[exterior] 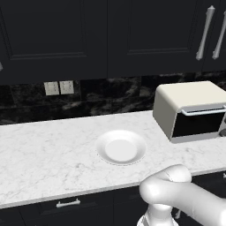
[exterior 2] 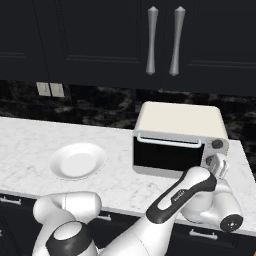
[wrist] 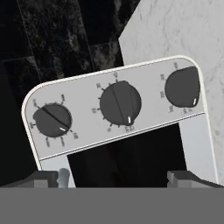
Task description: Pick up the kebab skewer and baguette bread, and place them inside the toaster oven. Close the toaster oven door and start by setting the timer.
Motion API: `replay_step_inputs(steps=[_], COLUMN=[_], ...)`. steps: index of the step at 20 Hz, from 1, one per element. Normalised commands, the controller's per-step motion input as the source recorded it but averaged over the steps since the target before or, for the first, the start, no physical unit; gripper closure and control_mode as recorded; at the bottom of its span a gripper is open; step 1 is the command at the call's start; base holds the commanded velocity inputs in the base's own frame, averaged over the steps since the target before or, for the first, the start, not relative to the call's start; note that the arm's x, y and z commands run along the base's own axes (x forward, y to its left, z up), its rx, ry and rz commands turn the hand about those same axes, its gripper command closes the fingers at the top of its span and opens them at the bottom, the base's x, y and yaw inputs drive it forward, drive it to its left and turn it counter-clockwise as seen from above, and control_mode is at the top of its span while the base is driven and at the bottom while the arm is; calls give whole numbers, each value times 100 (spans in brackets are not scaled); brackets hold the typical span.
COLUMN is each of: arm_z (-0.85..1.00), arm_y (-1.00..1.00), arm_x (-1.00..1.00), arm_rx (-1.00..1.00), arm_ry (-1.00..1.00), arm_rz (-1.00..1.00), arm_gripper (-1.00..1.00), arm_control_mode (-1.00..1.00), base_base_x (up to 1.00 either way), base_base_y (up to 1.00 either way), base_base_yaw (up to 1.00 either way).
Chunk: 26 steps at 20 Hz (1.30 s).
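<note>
Currently the two-finger gripper (wrist: pixel 116 177) faces the pale grey control panel (wrist: pixel 113 107) of the cream-beige boxy toaster oven (exterior 2: pixel 180 137) at close range. Its dark fingertips (wrist: pixel 46 178) stand spread wide, one at each lower corner of the hand view, with nothing between them.

Three dark round knobs sit in a row ahead of the fingers: left knob (wrist: pixel 52 120), middle knob (wrist: pixel 120 103), right knob (wrist: pixel 182 87). The middle knob lies just above the gap between the fingers. The panel appears tilted in the hand view, rising toward the right. Whether any finger touches the panel cannot be told.

In the right base view the white hand (exterior 2: pixel 217 166) is at the oven's right front corner, against the knob side. The dark glass toaster oven door (exterior 2: pixel 167 156) is to the left of the hand, shut, with its pale silvery bar handle (exterior 2: pixel 169 142) along the top edge. The glass is too dark to show what is inside the oven.

A round white plate (exterior: pixel 121 148) rests on the white marble counter (exterior: pixel 44 154), well apart from the gripper on the far side of the oven; nothing lies in the plate. Black cabinets (exterior 2: pixel 100 40) with silver handles hang above.
</note>
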Motion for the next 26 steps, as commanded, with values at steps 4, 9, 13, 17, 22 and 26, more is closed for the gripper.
replay_step_inputs(steps=[4, 9, 13, 17, 22, 26], arm_z=[0, 0, 0, -4, -20, -21], arm_y=[0, -14, -42, -35, 0, 0], arm_x=[41, 24, 11, 8, 0, 0], arm_rx=[0, 0, 1, 2, 0, 1], arm_ry=[0, 0, 0, 0, -1, -2], arm_rz=[-1, 0, 0, 0, 0, -1], arm_gripper=[-100, -100, -100, -100, -100, -100], arm_control_mode=[-100, -100, -100, -100, -100, -100], base_base_x=[0, 0, 0, 0, 0, 0], base_base_y=[0, 0, 0, 0, 0, 0], base_base_yaw=[0, 0, 0, 0, 0, 0])
